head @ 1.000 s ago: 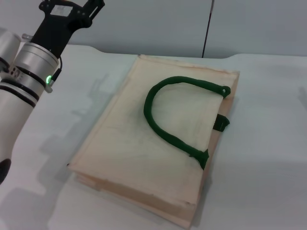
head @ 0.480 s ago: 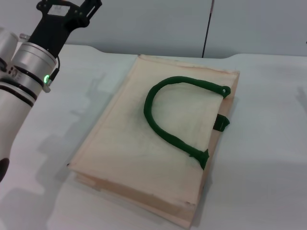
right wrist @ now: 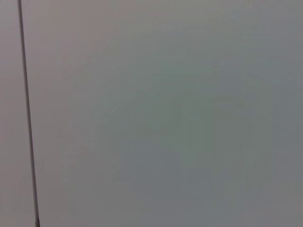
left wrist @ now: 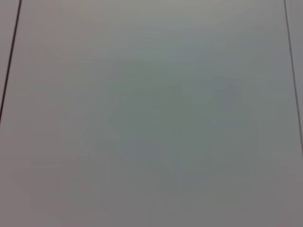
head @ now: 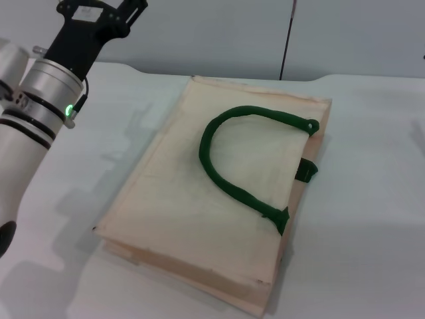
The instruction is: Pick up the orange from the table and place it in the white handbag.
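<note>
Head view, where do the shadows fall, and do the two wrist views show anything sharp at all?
Head view: the raised left gripper and arm cast soft grey shadows onto the white table beside the flat cream cloth handbag with its dark green looped handle; no glare. Left wrist view: a plain grey surface with thin dark lines at the edges. Right wrist view: the same, with one dark line.

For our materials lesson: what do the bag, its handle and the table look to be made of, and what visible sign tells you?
Bag: cream woven cloth, probably canvas or cotton, matte; it lies flat with soft creases and frayed-looking edges.
Handle: dark green cord or rolled fabric, matte, bending in a limp loop.
Table: smooth, plain white hard top, perhaps laminate; the exact material cannot be told.
</note>
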### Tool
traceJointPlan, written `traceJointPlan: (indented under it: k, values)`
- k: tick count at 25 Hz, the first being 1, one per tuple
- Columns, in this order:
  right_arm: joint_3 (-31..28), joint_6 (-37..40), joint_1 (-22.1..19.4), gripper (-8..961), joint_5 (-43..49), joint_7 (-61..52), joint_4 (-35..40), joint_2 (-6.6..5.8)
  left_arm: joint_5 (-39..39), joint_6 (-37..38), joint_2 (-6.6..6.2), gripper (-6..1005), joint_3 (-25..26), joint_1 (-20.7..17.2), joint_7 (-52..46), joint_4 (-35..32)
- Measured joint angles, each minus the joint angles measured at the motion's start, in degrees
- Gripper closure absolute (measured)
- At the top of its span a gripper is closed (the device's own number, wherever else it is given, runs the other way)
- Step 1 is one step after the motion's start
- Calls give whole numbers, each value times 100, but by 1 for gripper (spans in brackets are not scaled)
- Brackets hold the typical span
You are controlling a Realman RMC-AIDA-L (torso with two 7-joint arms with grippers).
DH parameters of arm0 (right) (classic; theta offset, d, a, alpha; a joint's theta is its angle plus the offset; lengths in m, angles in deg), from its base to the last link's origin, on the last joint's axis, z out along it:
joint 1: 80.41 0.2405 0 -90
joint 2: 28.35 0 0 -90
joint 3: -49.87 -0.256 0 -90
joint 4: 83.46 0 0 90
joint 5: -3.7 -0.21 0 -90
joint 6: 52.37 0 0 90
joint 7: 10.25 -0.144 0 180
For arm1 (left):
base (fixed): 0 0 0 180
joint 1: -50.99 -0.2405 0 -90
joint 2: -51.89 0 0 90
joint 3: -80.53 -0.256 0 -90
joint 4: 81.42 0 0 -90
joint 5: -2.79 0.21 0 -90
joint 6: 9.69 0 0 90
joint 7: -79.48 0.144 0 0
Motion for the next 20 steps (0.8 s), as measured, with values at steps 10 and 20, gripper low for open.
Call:
traceJointPlan:
  k: [10,20]
  values:
    - [0,0,9,61,0,-34,0,0,-47,136,4,135,12,-37,-190,-6]
    - [0,25,17,61,0,-36,0,0,-50,8,4,137,12,-23,-151,13]
